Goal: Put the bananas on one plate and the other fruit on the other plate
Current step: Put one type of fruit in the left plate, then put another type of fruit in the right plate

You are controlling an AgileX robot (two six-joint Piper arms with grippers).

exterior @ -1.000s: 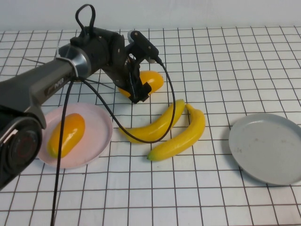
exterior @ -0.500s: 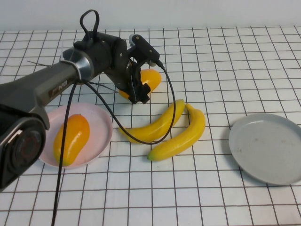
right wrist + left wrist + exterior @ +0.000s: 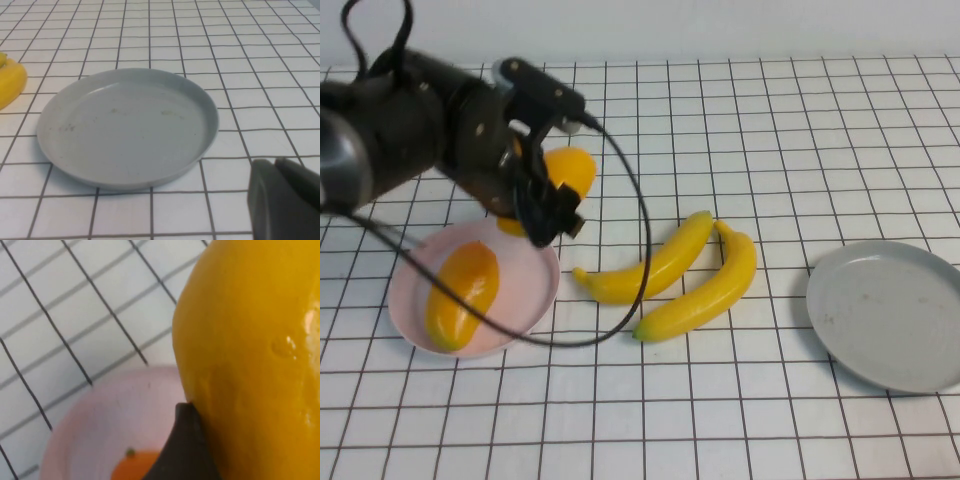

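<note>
Mango [image 3: 565, 172] clenched in left gripper [image 3: 545, 195] jaws should clear the pink plate [image 3: 535, 290] rim, landing beside its twin [image 3: 462, 293]; right gripper [image 3: 285, 200], jaws shut, sits by the grey plate [image 3: 127, 125].

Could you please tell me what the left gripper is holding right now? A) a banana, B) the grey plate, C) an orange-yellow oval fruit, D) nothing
C: the left gripper is shut on an orange-yellow oval fruit, lifted beside the pink plate; both bananas lie on the table, and the right gripper sits near the grey plate.
</note>
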